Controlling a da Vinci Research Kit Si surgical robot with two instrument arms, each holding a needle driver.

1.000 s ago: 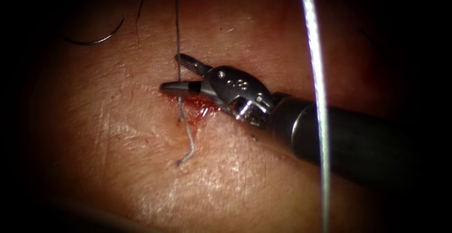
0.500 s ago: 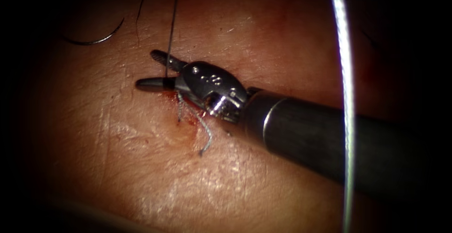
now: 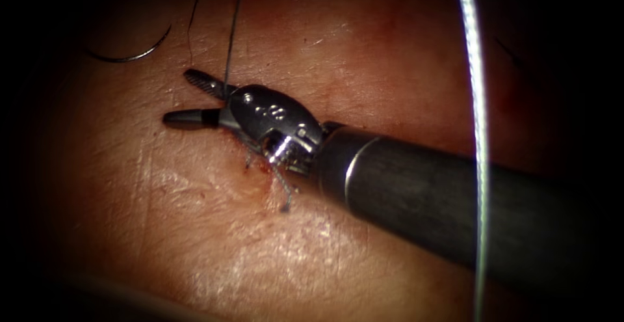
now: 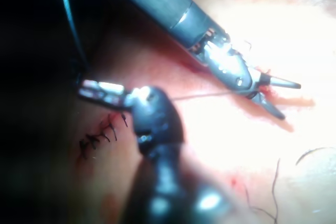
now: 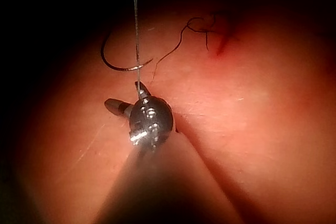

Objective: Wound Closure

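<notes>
Tissue [image 3: 195,244] lies under the endoscope, with the cut [image 3: 260,159] near mid-frame and red fluid [image 3: 263,166] along it.

Nearest the lens, a pale strand [image 3: 478,133] crosses the endoscope view from top to bottom on the right, in front of the right arm's shaft [image 3: 422,198].

The shaft enters from the right and passes over the cut. Short cut ends of thread [image 3: 284,195] stick up from the cut just beside the wrist.

Right arm's hand [image 3: 177,96]: released, jaws spread in a V and pointing left, just left of the cut. It grasps nothing. The dark thread [image 3: 231,36] passes between the jaws close to their hinge and runs straight up and away. The right wrist view shows the same: the hand [image 5: 123,95] is spread, with the thread [image 5: 136,24] rising from it.

Left arm's hand [image 4: 92,90], in the left wrist view: jaws look clenched on the thread, though the grip point itself is blurred. A fine line of thread [image 4: 199,95] runs from it across to the spread right arm's hand [image 4: 291,100]. A row of dark stitches [image 4: 100,137] sits on the tissue just beside the left arm's hand.

Farthest, the needle [image 3: 133,54] lies loose on the tissue surface, well left of the cut and beyond the right arm's hand. Neither hand holds it. The right wrist view shows its whole curve [image 5: 118,64] on top of the tissue, not driven in.
</notes>
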